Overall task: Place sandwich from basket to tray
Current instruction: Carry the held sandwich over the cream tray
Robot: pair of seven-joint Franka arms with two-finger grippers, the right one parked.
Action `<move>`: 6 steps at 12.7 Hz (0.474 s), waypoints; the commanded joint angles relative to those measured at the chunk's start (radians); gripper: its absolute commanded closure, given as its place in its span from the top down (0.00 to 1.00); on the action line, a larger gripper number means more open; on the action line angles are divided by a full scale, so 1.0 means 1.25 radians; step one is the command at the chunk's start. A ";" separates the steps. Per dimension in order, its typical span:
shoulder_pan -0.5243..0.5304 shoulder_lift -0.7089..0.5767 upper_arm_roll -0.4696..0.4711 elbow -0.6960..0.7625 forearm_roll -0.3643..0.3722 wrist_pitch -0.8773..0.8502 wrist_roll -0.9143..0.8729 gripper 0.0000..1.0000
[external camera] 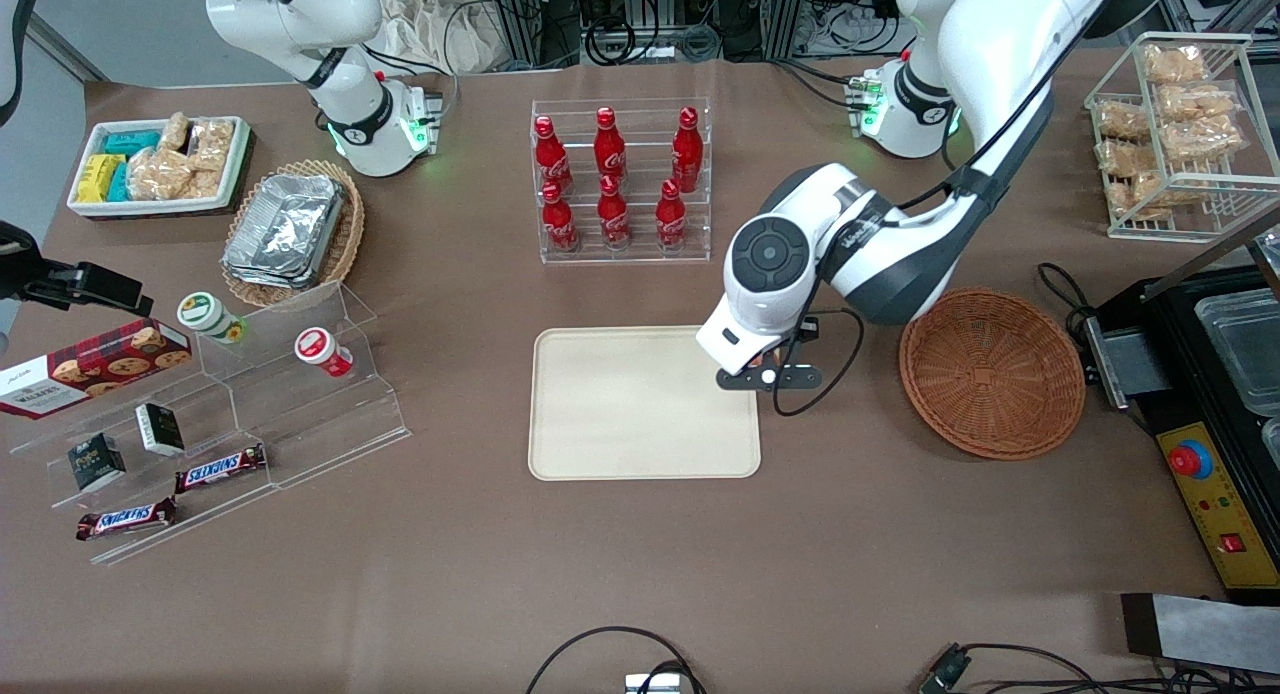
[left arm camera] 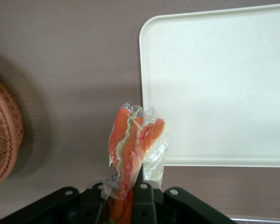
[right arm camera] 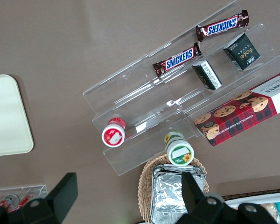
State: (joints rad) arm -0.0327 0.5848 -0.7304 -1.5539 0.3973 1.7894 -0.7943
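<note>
Cream-beige flat plastic tray point(external camera: 640, 404) lies bare on the brown bench point(external camera: 640, 574). Just over its edge hangs the gripper point(external camera: 768, 371), fingers squeezed on the clear-wrapped triangle sandwich point(left arm camera: 133, 149) so it cannot fall. Nearby sits the round reddish-brown wicker basket point(external camera: 992, 371), now empty.

White arm point(external camera: 960, 84) with dark grey joints, black cable, black claw point(external camera: 768, 376)
</note>
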 commanded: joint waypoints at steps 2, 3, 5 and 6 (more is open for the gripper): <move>-0.034 0.070 0.000 0.078 0.031 -0.013 -0.025 0.16; -0.039 0.079 0.000 0.081 0.043 -0.013 -0.028 0.16; -0.041 0.093 0.000 0.081 0.053 -0.012 -0.038 0.16; -0.043 0.101 0.000 0.081 0.062 -0.004 -0.040 0.16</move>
State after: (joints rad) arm -0.0678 0.6764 -0.7301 -1.4935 0.4421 1.7898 -0.8188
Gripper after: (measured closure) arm 0.841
